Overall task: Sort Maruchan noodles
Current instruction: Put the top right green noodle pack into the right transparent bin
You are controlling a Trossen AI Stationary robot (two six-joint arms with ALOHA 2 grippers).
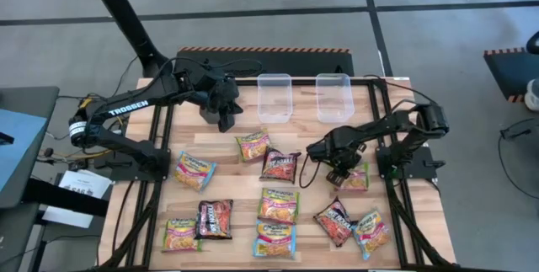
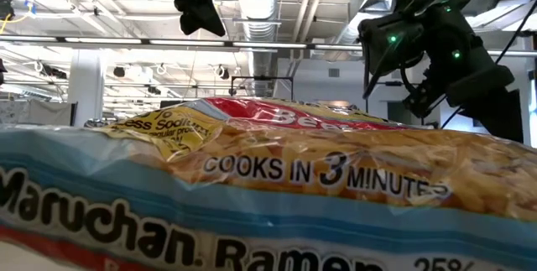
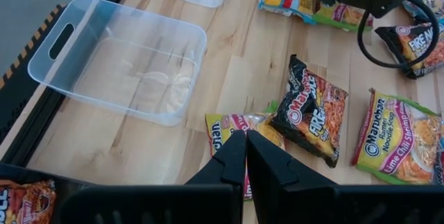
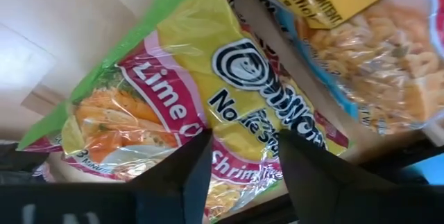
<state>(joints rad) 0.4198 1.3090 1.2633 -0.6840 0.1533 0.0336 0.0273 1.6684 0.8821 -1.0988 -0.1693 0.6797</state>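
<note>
My right gripper (image 1: 339, 176) is down on the green-edged Lime Chili Shrimp packet (image 4: 187, 106) at the table's right side, jaws spread either side of it, not clamped yet. Left gripper (image 1: 226, 120) hangs pinched shut near the two clear tubs (image 1: 274, 97). Other Maruchan packets (image 1: 278, 206) lie scattered across the wooden table (image 1: 236, 171).

Left arm stretched out across the far side, elbow bent, wrist angled down; left hand (image 1: 226, 119) raised well above the desk, fingers pressed together. Right arm folded inward, wrist tipped steeply down; right hand (image 1: 340, 174) low, fingers (image 4: 182, 172) parted, tips just over the desk.
</note>
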